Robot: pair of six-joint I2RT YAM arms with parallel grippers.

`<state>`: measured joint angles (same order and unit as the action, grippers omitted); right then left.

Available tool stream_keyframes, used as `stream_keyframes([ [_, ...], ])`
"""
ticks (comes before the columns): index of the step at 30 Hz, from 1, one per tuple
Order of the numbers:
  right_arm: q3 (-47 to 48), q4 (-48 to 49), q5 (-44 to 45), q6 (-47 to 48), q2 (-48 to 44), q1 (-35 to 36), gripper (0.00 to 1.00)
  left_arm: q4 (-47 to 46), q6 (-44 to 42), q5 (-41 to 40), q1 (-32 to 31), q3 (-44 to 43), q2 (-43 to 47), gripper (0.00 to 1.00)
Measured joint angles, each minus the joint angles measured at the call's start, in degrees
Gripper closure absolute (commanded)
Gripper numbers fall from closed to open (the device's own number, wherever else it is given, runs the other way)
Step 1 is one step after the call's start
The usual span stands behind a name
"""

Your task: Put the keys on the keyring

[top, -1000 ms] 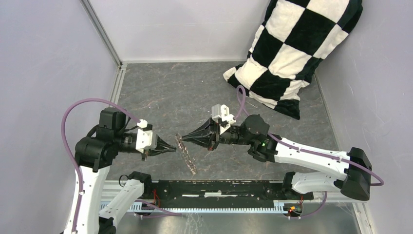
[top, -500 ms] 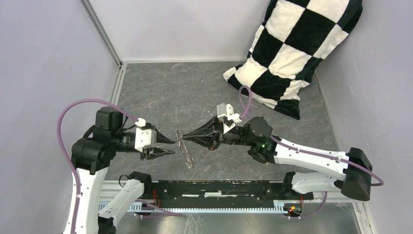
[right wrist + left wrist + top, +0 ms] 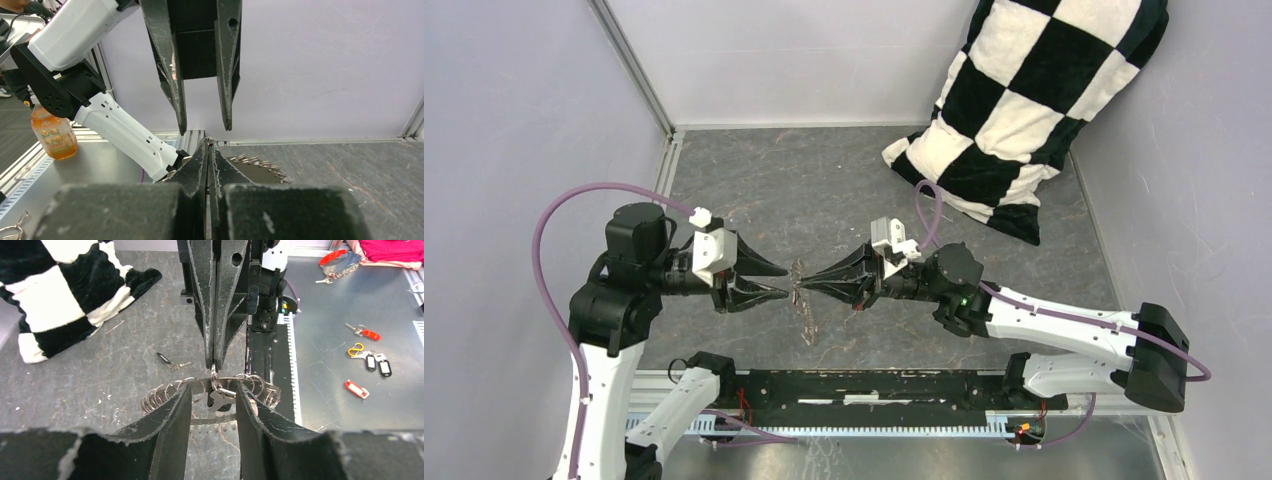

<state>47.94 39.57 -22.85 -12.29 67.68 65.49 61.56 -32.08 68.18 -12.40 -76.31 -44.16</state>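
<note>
**Ring held up between the two arms, left jaws spread around it**

The keyring (image 3: pixel 162 395) is held high above the middle of the table (image 3: pixel 824 190), between the two arms. The top view shows it edge-on, as a thin slanted streak. Its lower end is clear of the table.

The right gripper (image 3: pixel 214 362) is closed, its tips pinching one wire loop at the ring's upper rim. That grip seems meant to keep the ring upright and steady, with its rim turned towards the other arm so that arm can work on it.

The left gripper (image 3: pixel 786 283) faces the right one almost tip to tip. Its jaws are apart and hold nothing. In its own wrist view the fingers (image 3: pixel 172 415) straddle the ring's middle section, one on each side. Neither is plainly pressing on it. That looks like a stance for taking a fresh hold of the ring or of a loop on it, though which cannot be told.

One key (image 3: pixel 169 361) lies flat on the table beyond the ring, well apart from both grippers and untouched. A second loose key cannot be made out. Threading appears already begun, with a key hanging at the pinched loop, and steadying the ring is the step in hand.

The pillow (image 3: pixel 1024 110) sits in the far right corner, clear of the work. Tagged keys (image 3: pixel 367 362) lie on the metal shelf beside the arm bases.
</note>
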Motion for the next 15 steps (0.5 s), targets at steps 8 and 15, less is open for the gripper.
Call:
stream_keyframes([
  [8, -2.58, 7.13, 1.31, -0.94, 0.07, 0.70, 0.99, -1.77, 3.15, 1.44, 0.00, 0.42, -1.97, 0.57],
  [15, -2.71, 10.40, 3.96, -0.13, 0.72, 3.10, 0.99, -2.16, 4.28, 3.76, 0.00, 0.96, -1.99, 0.63],
])
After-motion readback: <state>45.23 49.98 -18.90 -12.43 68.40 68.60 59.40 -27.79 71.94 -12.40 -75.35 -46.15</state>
